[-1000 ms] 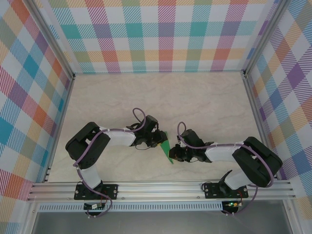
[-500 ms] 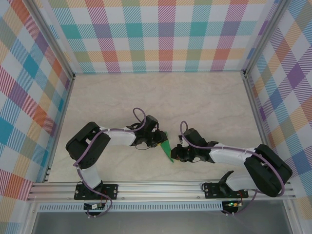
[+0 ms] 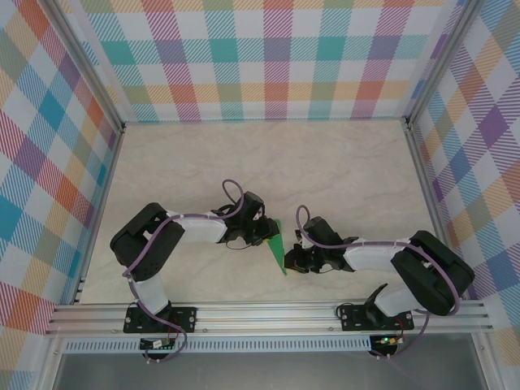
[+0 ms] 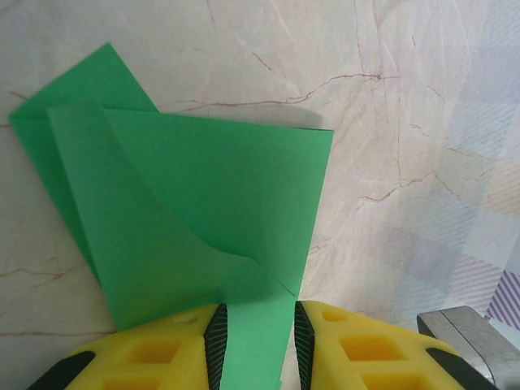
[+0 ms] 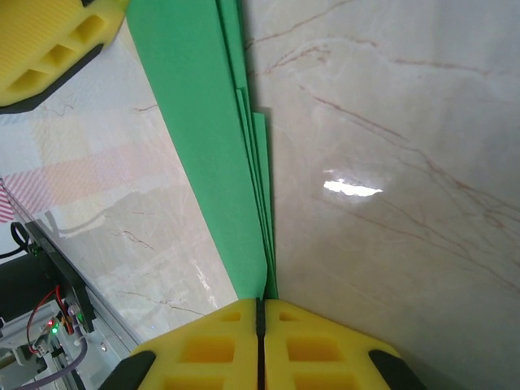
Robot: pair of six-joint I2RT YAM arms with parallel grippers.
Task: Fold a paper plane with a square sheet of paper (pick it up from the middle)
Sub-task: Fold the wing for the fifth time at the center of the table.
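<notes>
Just past the middle of the aluminium rail (image 3: 268, 313) that the two arms are bolted to, the right gripper (image 3: 290, 260) comes first. Its yellow pads are pressed flat together, and the layered edge of the green paper (image 3: 276, 246) runs straight into the seam between them, so it is pinching the paper's end nearest the rail.

The paper is already a creased, narrow wedge with several layers. Its long axis runs away from the rail, leaning slightly to the left. From the right wrist its broad face shows, more flat than upright on the marbled table (image 3: 349, 162).

The left gripper (image 3: 264, 233) is at the paper's end farther from the rail, reaching in from the left. Its jaws are partly apart and green fills the gap. A curled flap and a diagonal crease spread out beyond the fingertips. I can't tell whether those pads actually press on the paper or only straddle it.

So the paper is strung between the two grippers, with the right on the end nearer the rail and the left on the farther end. My guess is that the next fold works along that line, and that the right's pinch is the one to trust as an anchor.

Farthest from the rail are bare tabletop and the checked walls (image 3: 268, 57).
</notes>
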